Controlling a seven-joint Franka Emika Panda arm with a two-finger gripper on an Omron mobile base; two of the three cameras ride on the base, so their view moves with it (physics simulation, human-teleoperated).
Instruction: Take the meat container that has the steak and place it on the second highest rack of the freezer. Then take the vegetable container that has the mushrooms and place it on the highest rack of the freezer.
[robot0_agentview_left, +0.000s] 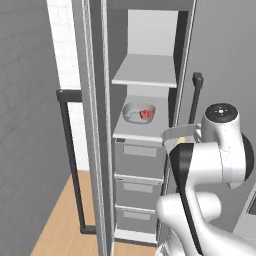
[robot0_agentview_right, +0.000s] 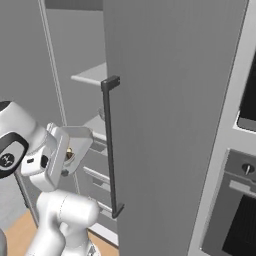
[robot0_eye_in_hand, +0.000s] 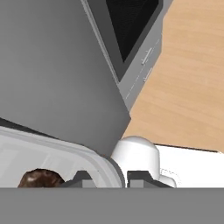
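one claw (robot0_eye_in_hand: 105, 178) pinches the vegetable container's (robot0_eye_in_hand: 65, 153) rim, mushrooms (robot0_eye_in_hand: 40, 178) inside, beside the open freezer (robot0_agentview_left: 145, 150)

The white robot arm with dark joints (robot0_agentview_left: 210, 165) bends up high. Its two small dark finger tips (robot0_eye_in_hand: 89, 178) pinch the rim of a pale grey tray (robot0_eye_in_hand: 57, 151).

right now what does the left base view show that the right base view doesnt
Left base view alone: the meat container holding the steak, resting on the second highest rack, above three grey drawers.
Right base view alone: the oven column right of the freezer, and a brown mushroom piece in the tilted vegetable container.
Both: the open freezer, its highest rack, the door's dark bar handle, and the arm bringing that container.
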